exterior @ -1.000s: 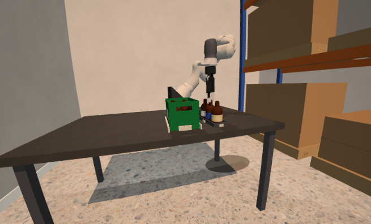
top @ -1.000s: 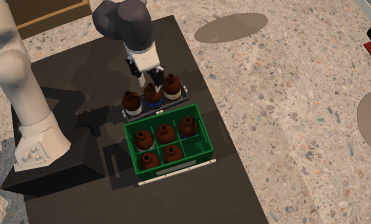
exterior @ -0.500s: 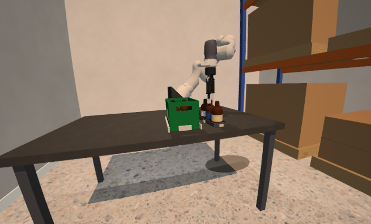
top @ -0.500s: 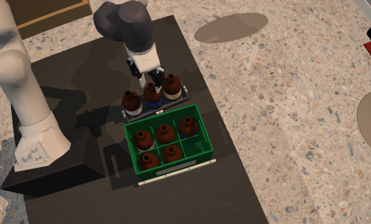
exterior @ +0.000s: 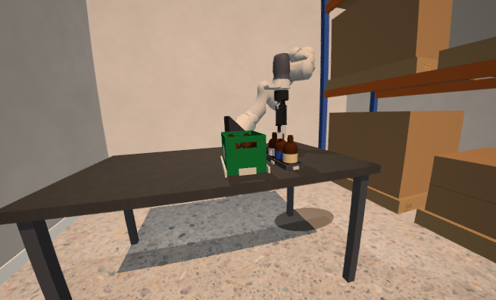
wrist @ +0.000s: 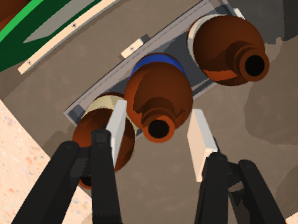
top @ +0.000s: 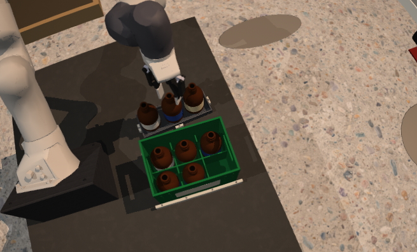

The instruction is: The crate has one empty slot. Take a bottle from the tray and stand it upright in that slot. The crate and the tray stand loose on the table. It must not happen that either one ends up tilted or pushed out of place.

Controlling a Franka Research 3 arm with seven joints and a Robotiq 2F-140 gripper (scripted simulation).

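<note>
Three brown bottles stand in a grey tray [top: 204,112] [exterior: 292,166] [wrist: 172,30] behind the green crate [top: 235,173] [exterior: 246,153] [wrist: 67,3]. The middle bottle [top: 172,108] [exterior: 280,149] [wrist: 158,92] has a blue label. My gripper [top: 169,95] [exterior: 280,129] [wrist: 158,118] is open, pointing straight down just above that bottle, with one finger on each side of its neck and not touching it. The crate holds several bottles. Its front right slot [top: 219,162] is empty.
The left tray bottle [top: 148,116] [wrist: 93,129] and right tray bottle [top: 193,97] [exterior: 290,149] [wrist: 226,46] stand close beside the middle one. A white strip [top: 197,194] lies along the crate's front foot. The robot base [top: 44,165] stands left of the crate.
</note>
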